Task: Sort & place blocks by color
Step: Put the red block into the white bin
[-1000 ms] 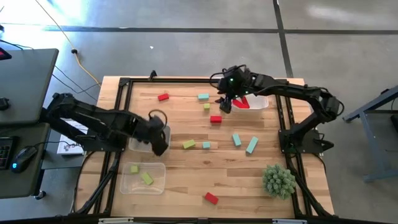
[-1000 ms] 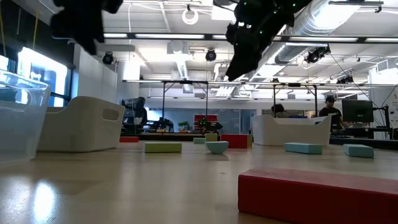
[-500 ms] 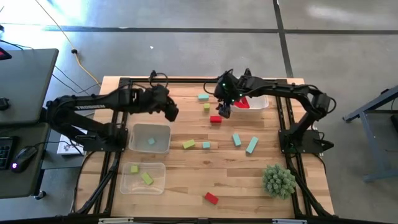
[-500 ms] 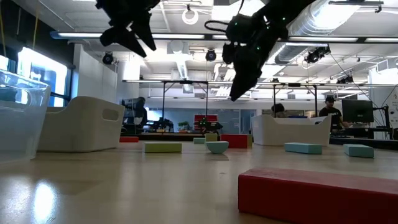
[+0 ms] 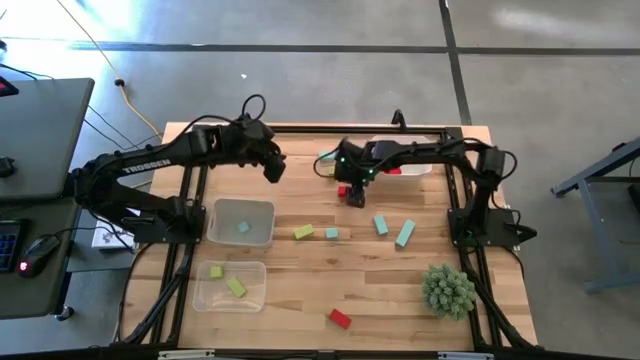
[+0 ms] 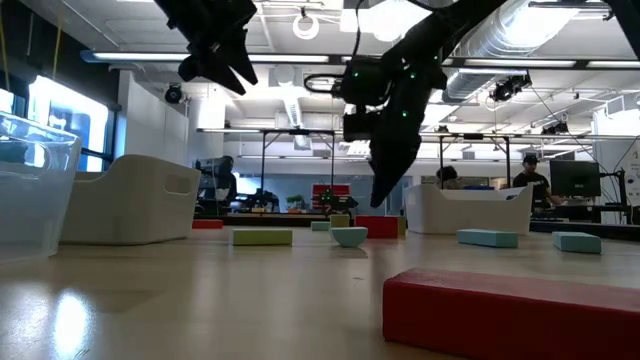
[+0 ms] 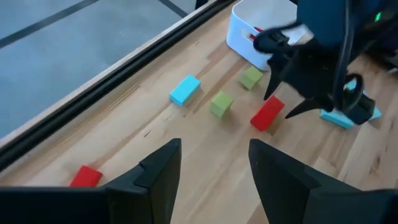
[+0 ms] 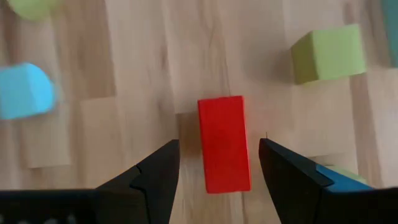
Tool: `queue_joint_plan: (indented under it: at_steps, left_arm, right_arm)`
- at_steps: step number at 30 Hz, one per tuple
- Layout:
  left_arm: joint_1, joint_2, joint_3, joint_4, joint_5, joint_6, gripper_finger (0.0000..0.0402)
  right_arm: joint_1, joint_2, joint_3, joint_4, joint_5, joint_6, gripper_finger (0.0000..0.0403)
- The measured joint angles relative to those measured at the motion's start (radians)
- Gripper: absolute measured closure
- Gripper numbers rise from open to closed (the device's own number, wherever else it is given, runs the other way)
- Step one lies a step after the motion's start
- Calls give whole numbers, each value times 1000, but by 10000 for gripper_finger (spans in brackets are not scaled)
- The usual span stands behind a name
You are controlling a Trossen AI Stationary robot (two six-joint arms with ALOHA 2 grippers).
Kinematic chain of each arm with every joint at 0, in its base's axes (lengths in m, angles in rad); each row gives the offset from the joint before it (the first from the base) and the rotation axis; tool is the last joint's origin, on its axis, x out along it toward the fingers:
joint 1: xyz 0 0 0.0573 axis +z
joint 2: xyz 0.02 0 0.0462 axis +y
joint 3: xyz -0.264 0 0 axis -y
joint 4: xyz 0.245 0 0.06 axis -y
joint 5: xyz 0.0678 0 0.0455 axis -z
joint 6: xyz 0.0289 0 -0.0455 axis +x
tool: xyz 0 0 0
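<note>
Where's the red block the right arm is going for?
In the high view the red block lies on the table's far middle, directly under the open right tool, with a yellow-green cube just beyond it.

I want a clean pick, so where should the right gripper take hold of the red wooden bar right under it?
Across its two long faces at mid-length, coming straight down: the red wooden bar lies flat between the open fingers of the right gripper, with bare wood along both long faces.
</note>
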Motion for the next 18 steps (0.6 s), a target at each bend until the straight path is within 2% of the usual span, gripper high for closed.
queue_joint_plan:
  at_steps: [6, 18]
  left_arm:
    - [14, 0, 0, 0, 2, 43, 225]
    - [50, 1, -1, 1, 1, 115, 225]
  right_arm:
    - [19, 42, 0, -1, 91, 12, 194]
    - [11, 96, 0, 1, 82, 68, 198]
